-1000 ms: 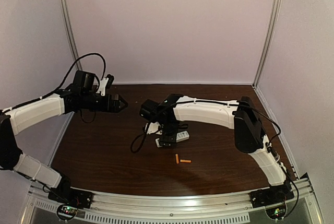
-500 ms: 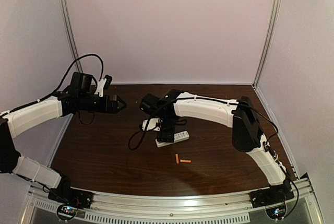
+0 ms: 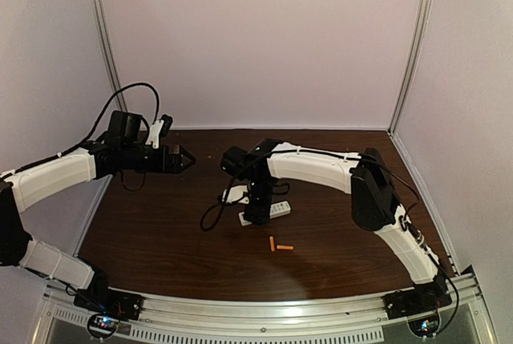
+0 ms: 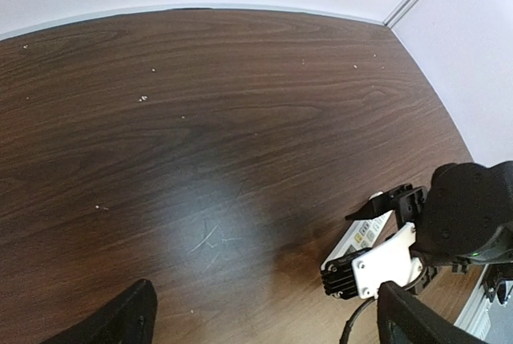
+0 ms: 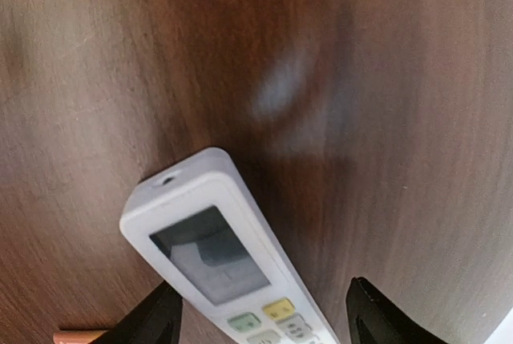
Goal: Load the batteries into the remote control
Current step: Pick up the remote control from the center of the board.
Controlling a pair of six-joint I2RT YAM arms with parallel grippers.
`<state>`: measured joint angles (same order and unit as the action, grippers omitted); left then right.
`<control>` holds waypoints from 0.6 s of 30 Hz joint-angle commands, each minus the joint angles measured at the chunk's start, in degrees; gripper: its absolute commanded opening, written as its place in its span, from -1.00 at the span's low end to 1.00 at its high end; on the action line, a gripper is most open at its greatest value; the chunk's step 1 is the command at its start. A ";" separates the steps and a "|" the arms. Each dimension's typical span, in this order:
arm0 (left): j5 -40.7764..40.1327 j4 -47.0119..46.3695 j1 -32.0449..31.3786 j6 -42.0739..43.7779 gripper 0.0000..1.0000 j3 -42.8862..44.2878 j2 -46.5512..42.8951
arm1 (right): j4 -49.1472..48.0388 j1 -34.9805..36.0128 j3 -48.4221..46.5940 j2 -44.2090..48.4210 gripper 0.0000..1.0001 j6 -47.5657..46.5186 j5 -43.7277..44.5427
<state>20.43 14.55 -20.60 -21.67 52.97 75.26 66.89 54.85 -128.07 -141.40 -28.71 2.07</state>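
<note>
A dark wooden desk (image 3: 160, 232) stood inside a pale-walled enclosure, seen from above with both robot arms reaching in from the near edge.

The remote control (image 5: 216, 256) lay flat near the middle of the desk with its screen and buttons facing up. That put the battery bay on the underside, against the wood and out of reach.

The right hand (image 5: 260, 286) pointed straight down over the remote, with its fingers spread to either side of the casing. One finger looked to be right at the casing's edge. A strip of bare desk showed between the casing and the other finger, so the hand straddled the remote without pinching it. This looked like the set-up for a grip to lift the handset or turn it over.

The two orange batteries (image 3: 272, 243) lay close together on the desk, a little nearer the front edge than the remote, with nothing touching them. They appeared to be waiting until the bay was exposed.

The left hand (image 4: 264, 284) hung in the air over the left side of the desk. Its fingers were spread wide and empty, and it was aimed toward the centre, probably held clear of the right arm but ready to assist.
</note>
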 commanded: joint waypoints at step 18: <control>3.18 -6.63 0.58 -1.53 0.95 -1.21 -2.89 | 0.50 -1.98 -0.77 5.70 -0.77 5.01 -7.52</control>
<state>22.04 12.86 -20.60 -22.90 52.58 75.13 68.71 53.56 -128.38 -142.45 -26.33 -4.25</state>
